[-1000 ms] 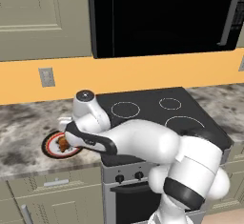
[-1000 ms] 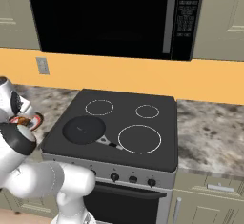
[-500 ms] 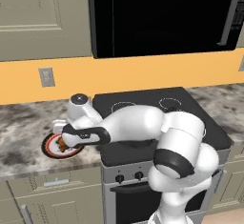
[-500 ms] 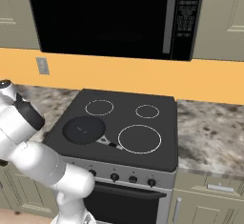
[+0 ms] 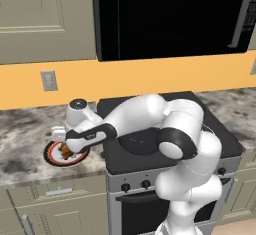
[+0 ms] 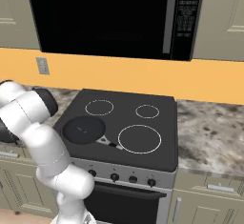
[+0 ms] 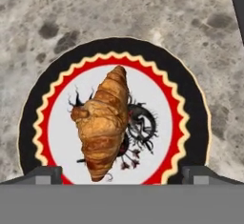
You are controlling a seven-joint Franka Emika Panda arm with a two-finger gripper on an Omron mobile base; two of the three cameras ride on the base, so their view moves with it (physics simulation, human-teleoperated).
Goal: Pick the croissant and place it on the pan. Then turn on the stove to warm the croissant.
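The croissant (image 7: 104, 123) lies golden-brown on a white plate with a red and black rim (image 7: 190, 123), on the marble counter left of the stove (image 6: 143, 118). My gripper (image 7: 121, 174) hangs open just above the plate, its two fingertips (image 7: 44, 173) wide apart on either side of the croissant's near end and touching nothing. In the left base view the gripper (image 5: 67, 146) reaches down over the plate (image 5: 50, 154), and the croissant (image 5: 65, 152) peeks out beneath it. The black pan (image 6: 84, 128) sits empty on the front left burner, its handle pointing toward the front right.
Black knobs (image 6: 114, 177) line the stove's silver front. A black microwave (image 6: 109, 18) hangs above the cooktop, and a wall outlet (image 5: 48, 80) sits behind the plate. My arm stretches across the stove's left side, over the pan (image 5: 137, 144).
The hand has dropped lower over the plate, and the arm's elbow has swung up and over the stove. The croissant and pan have not moved.
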